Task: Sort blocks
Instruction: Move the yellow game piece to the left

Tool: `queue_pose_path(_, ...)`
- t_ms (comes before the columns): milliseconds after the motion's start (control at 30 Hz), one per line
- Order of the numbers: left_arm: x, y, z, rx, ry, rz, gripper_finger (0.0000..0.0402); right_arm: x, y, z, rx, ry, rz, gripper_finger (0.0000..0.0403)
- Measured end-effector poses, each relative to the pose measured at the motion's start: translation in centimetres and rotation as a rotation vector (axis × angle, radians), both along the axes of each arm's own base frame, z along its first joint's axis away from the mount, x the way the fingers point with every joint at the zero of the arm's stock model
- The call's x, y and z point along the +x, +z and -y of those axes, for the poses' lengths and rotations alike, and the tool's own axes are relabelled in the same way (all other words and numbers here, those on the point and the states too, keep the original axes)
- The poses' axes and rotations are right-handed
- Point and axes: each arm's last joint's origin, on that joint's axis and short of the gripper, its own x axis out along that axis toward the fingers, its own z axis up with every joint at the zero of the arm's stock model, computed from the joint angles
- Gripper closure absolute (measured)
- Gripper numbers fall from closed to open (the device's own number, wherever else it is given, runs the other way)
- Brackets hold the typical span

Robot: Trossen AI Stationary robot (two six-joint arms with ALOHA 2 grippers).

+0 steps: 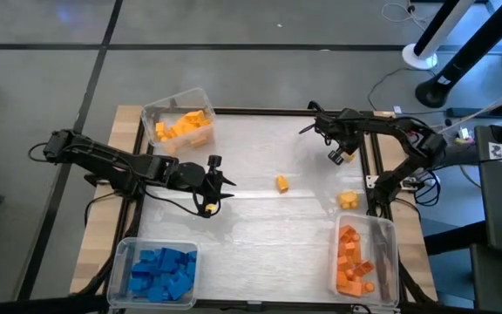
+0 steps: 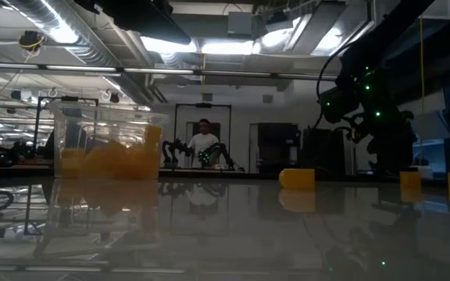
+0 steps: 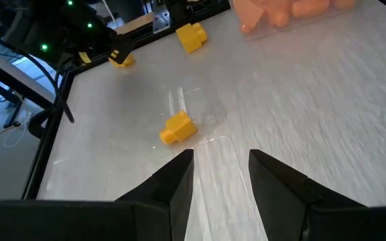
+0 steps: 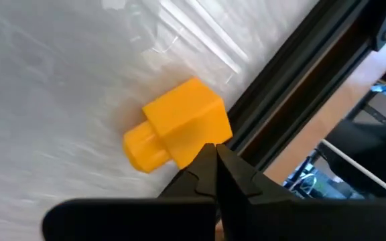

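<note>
The pale glossy surface [image 1: 260, 231] carries loose yellow blocks [image 1: 281, 183] near frame centre and sorted blocks in corner bins [image 1: 178, 122]. The left gripper [image 1: 209, 194], left of centre, has its fingers parted and empty; the right gripper [image 1: 336, 156], upper right, has fingers closed on nothing. Beyond, a dim room holds a standing person [image 2: 204, 144].

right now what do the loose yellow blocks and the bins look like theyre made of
Yellow blocks: likely hard moulded plastic, going by the even colour, crisp edges and round stud, with a smooth, faintly glossy face seen close in the right wrist view.
Bins: probably thin clear plastic, since the blocks inside show through the walls; the rims look slightly cloudy.
</note>
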Motion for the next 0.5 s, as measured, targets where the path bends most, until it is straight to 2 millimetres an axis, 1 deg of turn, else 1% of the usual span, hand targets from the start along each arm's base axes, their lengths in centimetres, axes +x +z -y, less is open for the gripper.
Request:
queue_pose_path(300, 0.0, 0.0, 0.0, 0.000, 0.000, 0.000, 0.0268, 0.1, -0.2, 0.2, 0.008, -0.001, 0.027, 0.0402)
queue_pose_path(500, 0.0, 0.0, 0.0, 0.000, 0.000, 0.000, 0.0268, 0.3, -1.7, 0.4, 0.052, -0.017, -0.044, 0.0402)
